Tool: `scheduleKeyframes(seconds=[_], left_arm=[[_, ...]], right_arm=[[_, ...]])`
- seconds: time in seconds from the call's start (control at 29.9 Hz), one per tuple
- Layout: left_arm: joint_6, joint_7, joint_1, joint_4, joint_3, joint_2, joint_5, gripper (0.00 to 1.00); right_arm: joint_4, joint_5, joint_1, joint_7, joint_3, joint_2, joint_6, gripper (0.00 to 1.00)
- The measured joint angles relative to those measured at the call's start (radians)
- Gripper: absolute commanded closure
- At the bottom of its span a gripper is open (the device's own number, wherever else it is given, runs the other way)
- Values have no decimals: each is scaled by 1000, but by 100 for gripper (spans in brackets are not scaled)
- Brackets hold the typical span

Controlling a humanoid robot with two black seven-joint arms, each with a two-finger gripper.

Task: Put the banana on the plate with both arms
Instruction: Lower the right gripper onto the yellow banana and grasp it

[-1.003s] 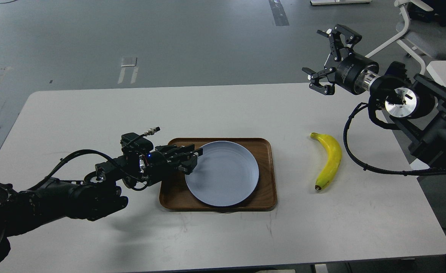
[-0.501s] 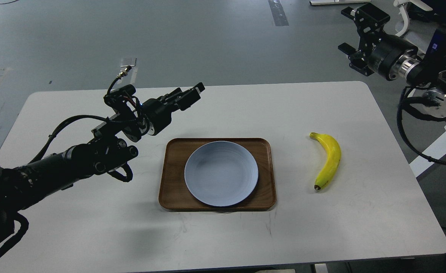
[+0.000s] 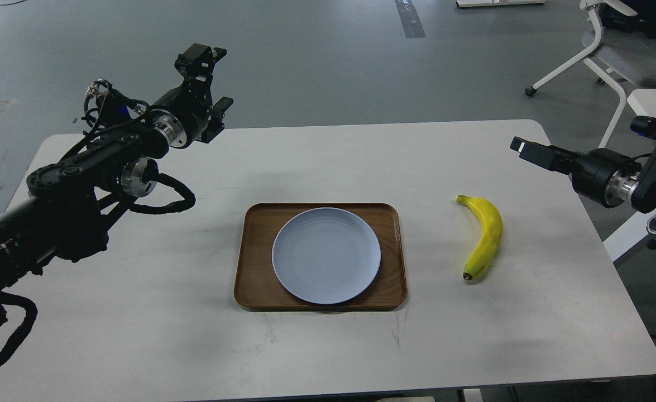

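The yellow banana [image 3: 483, 237] lies on the white table [image 3: 138, 312], right of the tray, with its dark tip toward me. The pale blue-grey plate [image 3: 326, 255] sits empty on a brown wooden tray [image 3: 252, 262] at the table's middle. My left gripper [image 3: 211, 79] is raised over the table's far left edge, well away from the plate, with its fingers spread and nothing in them. My right gripper [image 3: 528, 149] hovers at the table's right edge, up and to the right of the banana. It is seen edge-on, so its fingers cannot be told apart.
A white-framed grey chair [image 3: 612, 50] stands on the floor at the far right. The corner of another white table [image 3: 654, 103] shows beside it. Black cables hang from both arms.
My left gripper has risen from the plate's left rim and swung back to the far left. My right gripper has moved right and then down to the table's right edge. Banana and plate have not moved.
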Motion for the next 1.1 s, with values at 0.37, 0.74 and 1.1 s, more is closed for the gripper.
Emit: scheduleKeyframes(seconds=[0.37, 0.74, 1.1], left_arm=[[-20, 3, 24, -6, -31, 0, 1, 2], [-14, 0, 45, -6, -21, -5, 13, 2], [-11, 1, 63, 0, -18, 0, 17, 2]], right_arm=[[165, 63, -45, -27, -26, -30, 1, 0], [137, 43, -43, -363, -38, 114, -3, 4], [140, 45, 7, -528, -165, 164, 11, 83]])
